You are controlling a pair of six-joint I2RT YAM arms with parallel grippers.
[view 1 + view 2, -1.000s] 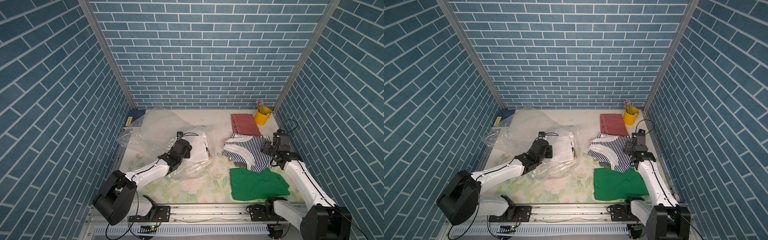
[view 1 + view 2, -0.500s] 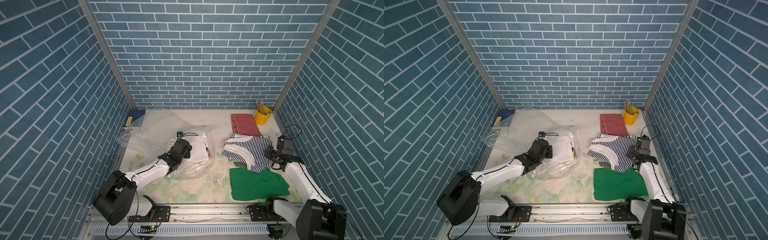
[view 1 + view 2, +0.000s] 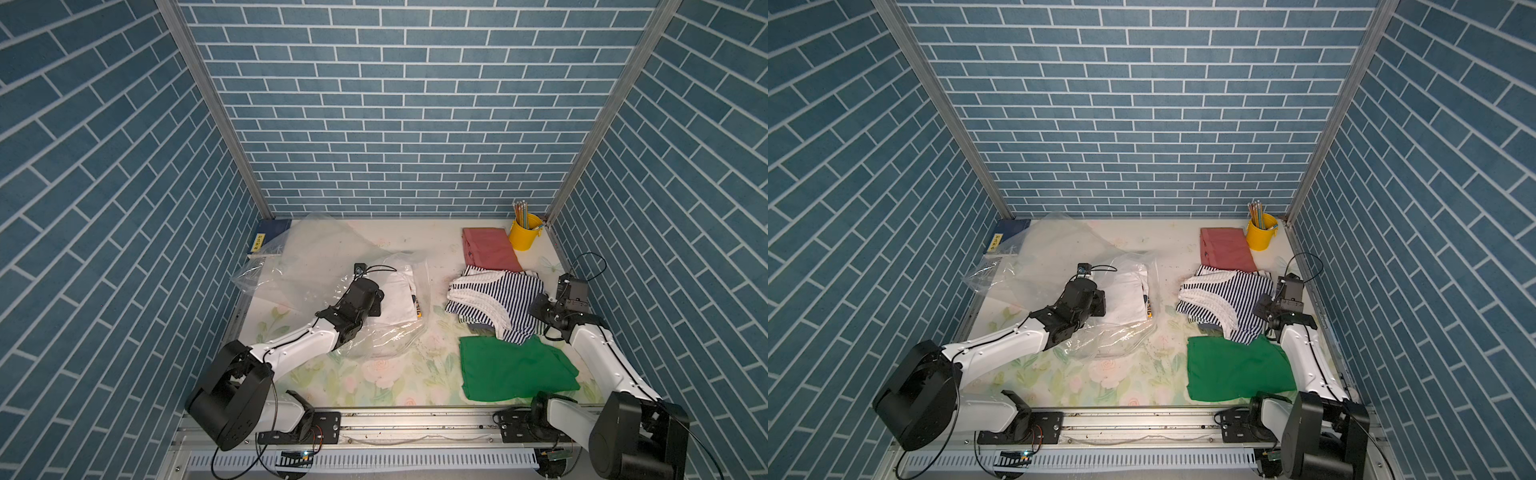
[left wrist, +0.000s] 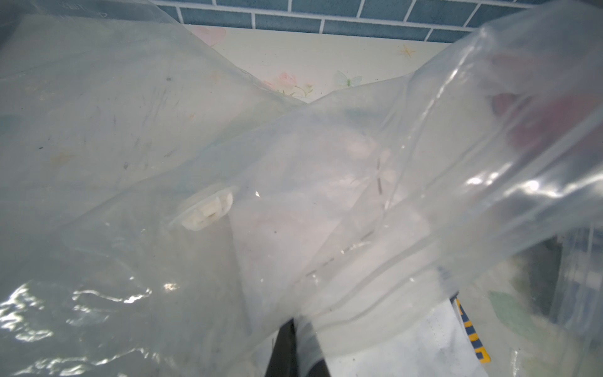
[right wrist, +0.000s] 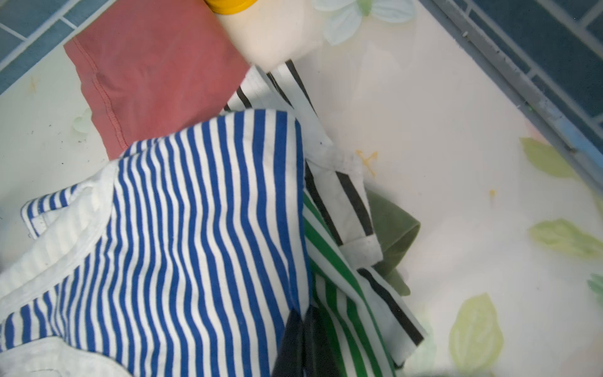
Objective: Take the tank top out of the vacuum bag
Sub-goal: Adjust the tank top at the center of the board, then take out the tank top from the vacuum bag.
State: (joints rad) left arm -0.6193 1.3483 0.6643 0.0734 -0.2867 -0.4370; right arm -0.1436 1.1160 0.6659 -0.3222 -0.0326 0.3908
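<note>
The blue-and-white striped tank top (image 3: 494,299) (image 3: 1225,295) (image 5: 195,212) lies outside the bag, on a pile of clothes at the right. The clear vacuum bag (image 3: 332,257) (image 3: 1059,249) (image 4: 130,130) lies crumpled at the left, with a folded white garment (image 3: 395,297) inside it. My left gripper (image 3: 376,301) (image 4: 298,321) reaches into the bag's mouth and is shut on its film. My right gripper (image 3: 536,306) (image 3: 1261,305) (image 5: 301,315) is shut, its tips over the tank top's near edge. I see no cloth pinched between them.
Green-striped and black-striped clothes (image 5: 336,277) lie under the tank top. A green cloth (image 3: 515,370) lies in front, a red cloth (image 3: 490,249) behind. A yellow pencil cup (image 3: 525,235) stands back right, a blue book (image 3: 268,237) back left. The bag's white valve (image 4: 208,210) shows.
My right gripper has come down onto the tank top's edge and its jaws have gone from open to shut. The left arm and the bag have not moved.
</note>
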